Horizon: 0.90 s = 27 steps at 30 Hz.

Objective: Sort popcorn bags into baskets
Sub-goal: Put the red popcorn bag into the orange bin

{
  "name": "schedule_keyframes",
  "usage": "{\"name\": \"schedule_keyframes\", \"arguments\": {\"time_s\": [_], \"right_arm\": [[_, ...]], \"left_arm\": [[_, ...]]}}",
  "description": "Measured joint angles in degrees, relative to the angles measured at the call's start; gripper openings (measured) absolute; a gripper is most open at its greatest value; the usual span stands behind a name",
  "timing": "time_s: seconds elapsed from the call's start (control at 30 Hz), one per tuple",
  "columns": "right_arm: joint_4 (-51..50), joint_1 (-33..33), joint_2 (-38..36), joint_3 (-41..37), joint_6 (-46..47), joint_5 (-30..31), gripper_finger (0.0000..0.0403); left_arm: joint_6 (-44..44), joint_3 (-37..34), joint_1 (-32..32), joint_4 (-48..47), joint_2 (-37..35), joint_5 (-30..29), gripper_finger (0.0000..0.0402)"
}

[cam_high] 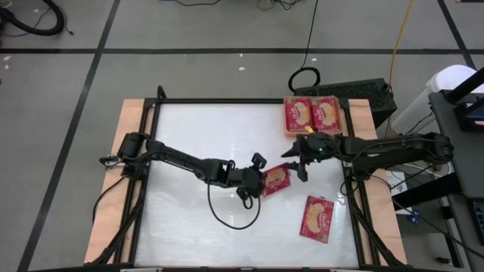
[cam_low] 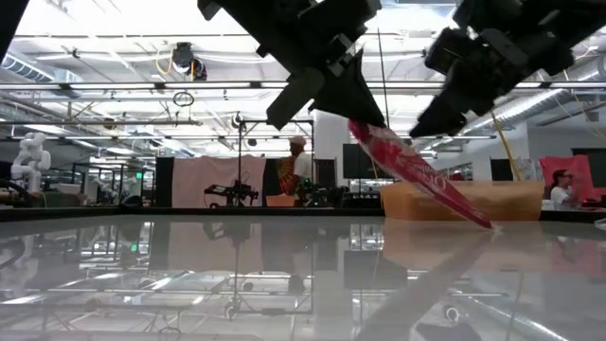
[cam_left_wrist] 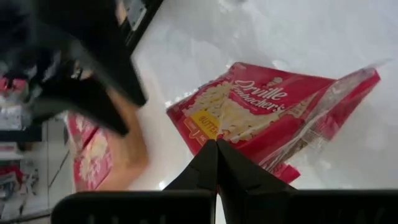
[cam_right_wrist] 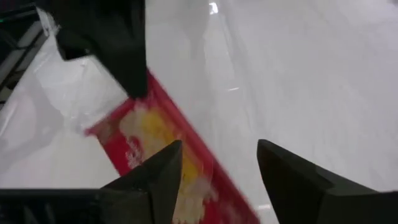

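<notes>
My left gripper [cam_high: 255, 183] is near the table's middle, shut on a red popcorn bag [cam_high: 277, 179] with its popcorn picture facing up [cam_left_wrist: 249, 115]. My right gripper [cam_high: 296, 163] hovers open just beyond the bag's right end, and its fingers [cam_right_wrist: 165, 171] stand above the bag [cam_right_wrist: 155, 134] without clear contact. The orange tray [cam_high: 286, 134] sits at the far right corner with two bags [cam_high: 311, 114] lying flat in it. One more bag [cam_high: 318, 219] lies flat on the table near the right edge. My left gripper pinches the bag's left short edge [cam_left_wrist: 214, 134] between its two shut fingers, coming from the table's left and slanting down. The bag is tilted: the held end is raised [cam_low: 371, 133] and the opposite end [cam_low: 485, 224] rests on the table.
The table has a glossy white top inside a black frame [cam_high: 227, 100]. A black cable [cam_high: 227, 219] loops on the table under the left arm. The left half of the table has free room. People and equipment show in the room beyond.
</notes>
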Motion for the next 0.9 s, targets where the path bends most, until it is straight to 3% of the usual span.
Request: {"name": "schedule_keyframes", "arguments": {"time_s": [0.23,0.5,0.67,0.9], "right_arm": [[0.0,-1.6,10.3,4.9,-6.0,-9.5,0.0230],[0.2,-3.7,18.4,7.3,-11.8,-17.4,0.0211],[0.2,-4.5,21.2,8.1,-12.1,-24.5,0.0168],[0.2,-4.4,22.2,8.1,-13.0,-25.0,0.0051]], "left_arm": [[0.7,0.0,0.1,0.2,-0.2,0.9,0.0003],[-0.9,0.0,-0.2,0.3,-0.2,2.6,0.0002],[-0.8,0.0,-0.9,0.7,-0.2,2.6,0.0005],[-4.4,0.0,-1.1,1.9,-0.2,1.3,0.0010]]}}
